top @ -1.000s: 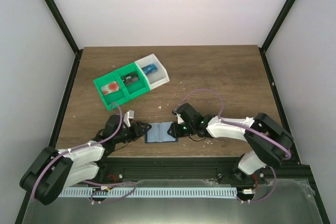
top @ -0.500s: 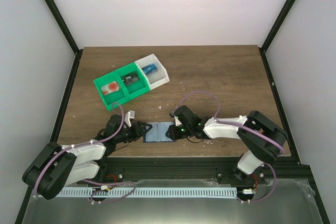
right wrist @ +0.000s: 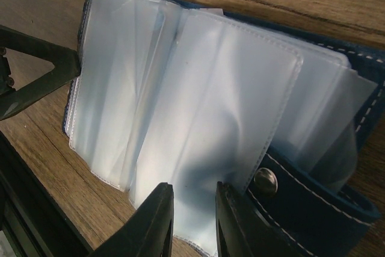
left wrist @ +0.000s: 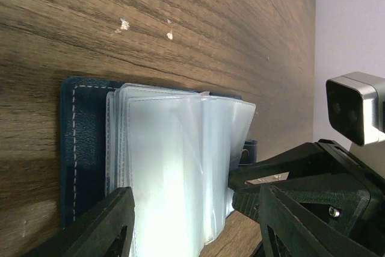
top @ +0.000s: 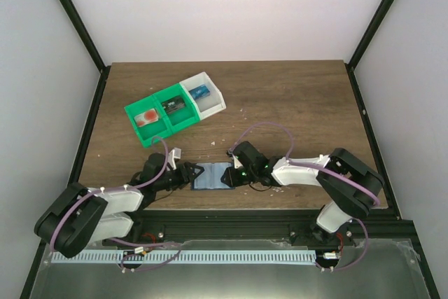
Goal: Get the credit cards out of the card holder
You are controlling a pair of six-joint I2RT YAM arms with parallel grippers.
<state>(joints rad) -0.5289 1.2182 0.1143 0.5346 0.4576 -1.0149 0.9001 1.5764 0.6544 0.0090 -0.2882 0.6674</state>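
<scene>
Brown wood-grain table [top: 294, 96], pale specks [left wrist: 123, 25] scattered on it. Enclosure: plain white walls [top: 224, 12], black corner posts [top: 73, 19]. A green tray [top: 162, 118] joined to a white tray [top: 204, 96] is seen left of centre, close behind the left arm.

The card holder [top: 213, 175] is laid open and flat near the table's front edge, between both grippers; clear sleeves [right wrist: 198, 100] are fanned over the navy cover (snap stud [right wrist: 265, 180] on the tab).

Left gripper [left wrist: 195, 197]: fingers spread wide, the holder's end between them. Right gripper [right wrist: 194, 191]: fingers narrowly parted at a sleeve's edge; a pinch cannot be confirmed.
</scene>
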